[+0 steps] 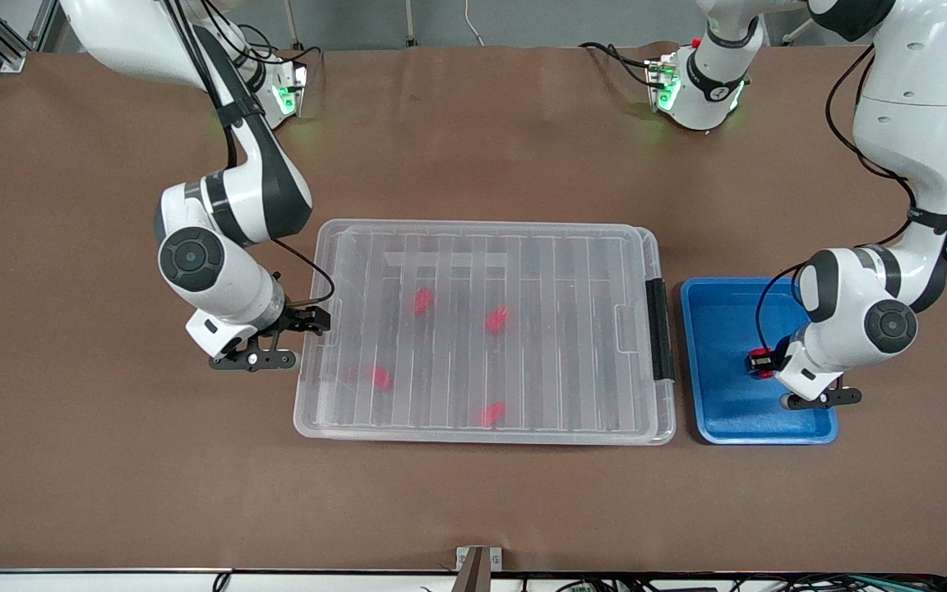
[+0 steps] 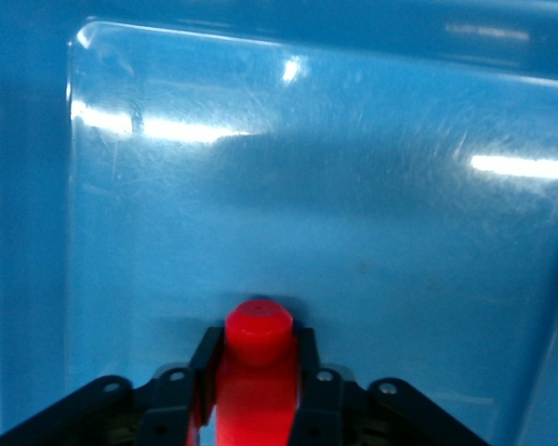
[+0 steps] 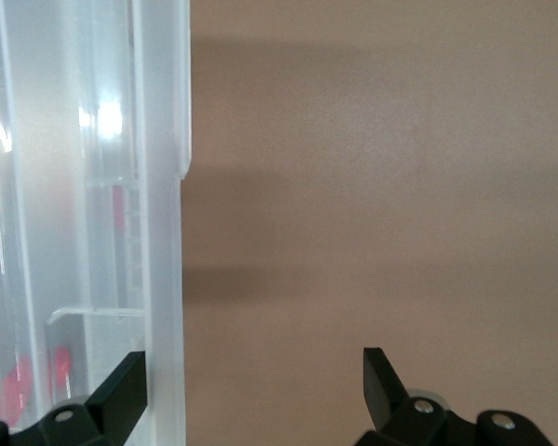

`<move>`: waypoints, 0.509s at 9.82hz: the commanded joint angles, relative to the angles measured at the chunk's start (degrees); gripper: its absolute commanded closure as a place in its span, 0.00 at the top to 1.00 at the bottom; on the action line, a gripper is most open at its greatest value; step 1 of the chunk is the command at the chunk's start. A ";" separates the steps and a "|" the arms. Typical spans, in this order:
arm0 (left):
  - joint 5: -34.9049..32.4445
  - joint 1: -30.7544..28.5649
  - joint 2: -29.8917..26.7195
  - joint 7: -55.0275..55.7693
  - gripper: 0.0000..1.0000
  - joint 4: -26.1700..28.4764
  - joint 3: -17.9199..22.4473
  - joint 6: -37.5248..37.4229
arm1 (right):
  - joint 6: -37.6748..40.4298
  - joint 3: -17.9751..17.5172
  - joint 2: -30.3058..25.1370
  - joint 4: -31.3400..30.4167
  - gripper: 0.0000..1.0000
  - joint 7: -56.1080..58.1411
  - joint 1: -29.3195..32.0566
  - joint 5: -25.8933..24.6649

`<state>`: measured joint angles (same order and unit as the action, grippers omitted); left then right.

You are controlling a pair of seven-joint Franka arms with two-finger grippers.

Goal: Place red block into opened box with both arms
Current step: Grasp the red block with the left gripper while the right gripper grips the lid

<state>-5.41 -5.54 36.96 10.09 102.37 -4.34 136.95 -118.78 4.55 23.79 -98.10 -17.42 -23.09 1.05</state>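
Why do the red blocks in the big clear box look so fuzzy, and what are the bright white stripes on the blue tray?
Front view: the box's ribbed clear lid smears the red blocks under it. Left wrist view: the stripes are lamp glare on the glossy blue tray; the red block in the left claw looks soft, being so close.

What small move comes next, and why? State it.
Probably lift the left end effector straight up: it is shut on the red block in the blue tray. The box looks lidded, with the open right end effector at its edge.
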 commanded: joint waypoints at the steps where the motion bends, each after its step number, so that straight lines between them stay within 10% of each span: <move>1: -1.18 0.36 -3.26 3.70 0.01 0.02 -0.32 -4.11 | -0.76 -0.07 -1.82 -2.54 1.00 0.45 2.52 -1.39; 5: -1.10 0.80 -18.55 4.92 0.00 -0.76 -7.94 -21.34 | 1.35 -0.07 -2.69 -2.54 1.00 7.02 8.13 -2.72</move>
<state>-5.45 -5.17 22.70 12.99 99.23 -9.29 118.81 -117.81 5.00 23.37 -98.49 -13.16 -17.68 -0.25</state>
